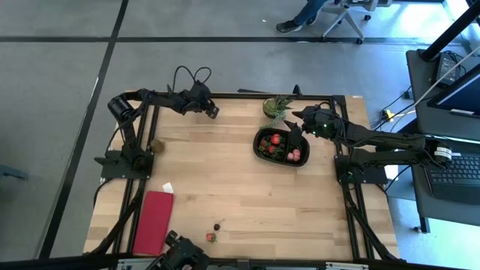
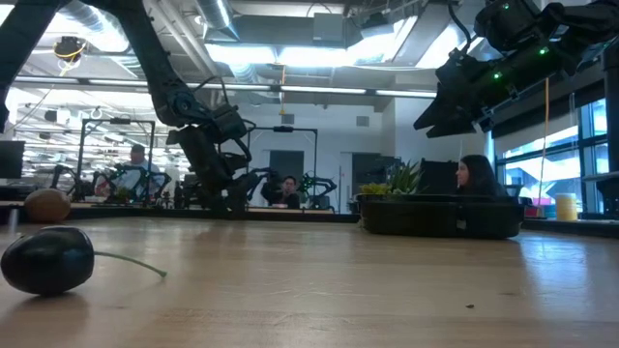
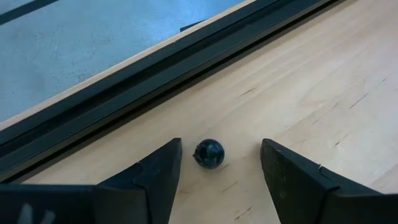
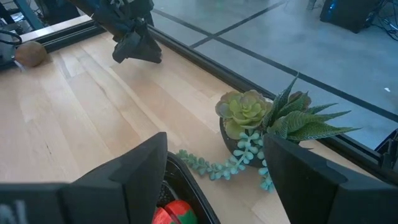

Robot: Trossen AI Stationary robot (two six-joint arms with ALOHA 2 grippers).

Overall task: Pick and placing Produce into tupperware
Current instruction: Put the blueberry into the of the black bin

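Note:
My left gripper is open, low over the table near its far edge. Its fingers stand on either side of a small dark berry that rests on the wood, touching neither finger. My right gripper is open and empty, hovering over the far rim of the black oval tupperware. The tupperware holds red and pink produce, and a red piece shows below the right fingers. More produce lies near the table's near edge: a dark stemmed berry and a red piece.
A potted succulent stands just beyond the tupperware at the far edge. A brown round fruit sits near the left arm's base. A red cloth lies at the near left corner. People sit in the room behind the table.

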